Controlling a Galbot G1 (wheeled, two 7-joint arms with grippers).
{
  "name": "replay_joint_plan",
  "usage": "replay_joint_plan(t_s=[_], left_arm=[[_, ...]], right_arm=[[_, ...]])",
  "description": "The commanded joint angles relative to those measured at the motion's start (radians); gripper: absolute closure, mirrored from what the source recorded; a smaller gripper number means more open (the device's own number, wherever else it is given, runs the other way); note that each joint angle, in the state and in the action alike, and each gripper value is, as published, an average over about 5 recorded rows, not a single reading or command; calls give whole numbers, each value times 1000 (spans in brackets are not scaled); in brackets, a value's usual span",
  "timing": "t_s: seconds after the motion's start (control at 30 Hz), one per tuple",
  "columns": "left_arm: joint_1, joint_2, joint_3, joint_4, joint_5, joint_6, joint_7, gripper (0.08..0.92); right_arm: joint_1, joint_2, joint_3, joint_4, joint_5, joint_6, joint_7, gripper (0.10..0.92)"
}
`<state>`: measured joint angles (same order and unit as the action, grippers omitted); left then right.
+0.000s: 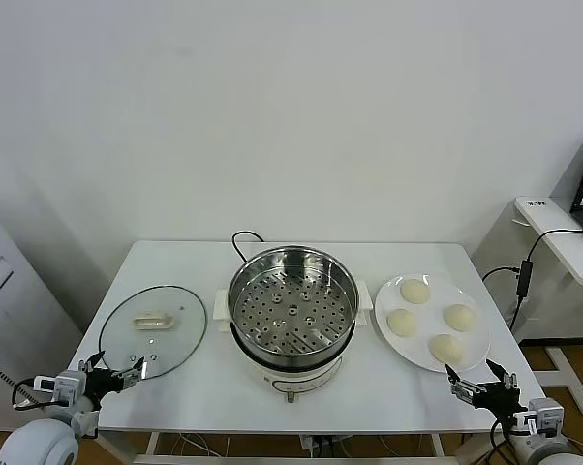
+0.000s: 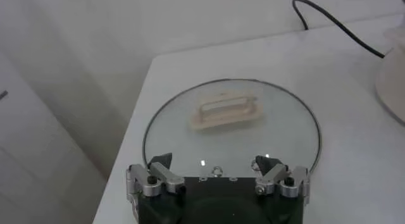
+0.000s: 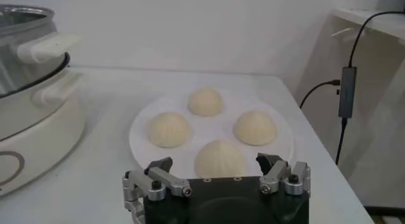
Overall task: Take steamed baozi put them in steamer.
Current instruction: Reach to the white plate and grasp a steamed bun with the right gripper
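Several cream-white baozi (image 1: 414, 291) lie on a white plate (image 1: 476, 339) at the table's right; the wrist view shows them too, the nearest baozi (image 3: 219, 158) just beyond my right gripper. The steel steamer (image 1: 291, 302) with its perforated tray stands empty at the table's middle on a white base; its side shows in the right wrist view (image 3: 31, 92). My right gripper (image 1: 477, 379) (image 3: 215, 165) is open and empty at the front right edge, short of the plate. My left gripper (image 1: 115, 370) (image 2: 214, 163) is open and empty at the front left, at the near rim of the glass lid.
A round glass lid (image 1: 153, 329) (image 2: 231, 127) with a cream handle lies flat left of the steamer. A black cord (image 1: 241, 240) runs behind the steamer. A side table (image 1: 563, 242) with a cable and adapter stands to the right of the table.
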<state>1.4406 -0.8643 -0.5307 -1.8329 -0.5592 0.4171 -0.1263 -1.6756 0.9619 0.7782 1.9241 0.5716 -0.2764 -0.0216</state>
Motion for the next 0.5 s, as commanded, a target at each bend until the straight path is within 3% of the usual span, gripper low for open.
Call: replay_joint_plan(t_s=[0.03, 0.37, 0.5], left_arm=[[0, 1, -1, -7, -14, 1, 1, 177], [0, 4, -2, -19, -48, 2, 14, 177], [0, 6, -2, -20, -48, 3, 14, 177]], right_arm=[[-2, 3, -1, 0, 0, 0, 2, 203], [13, -12, 0, -3, -11, -6, -16, 203], [63, -41, 9, -25, -161, 6, -50, 203]])
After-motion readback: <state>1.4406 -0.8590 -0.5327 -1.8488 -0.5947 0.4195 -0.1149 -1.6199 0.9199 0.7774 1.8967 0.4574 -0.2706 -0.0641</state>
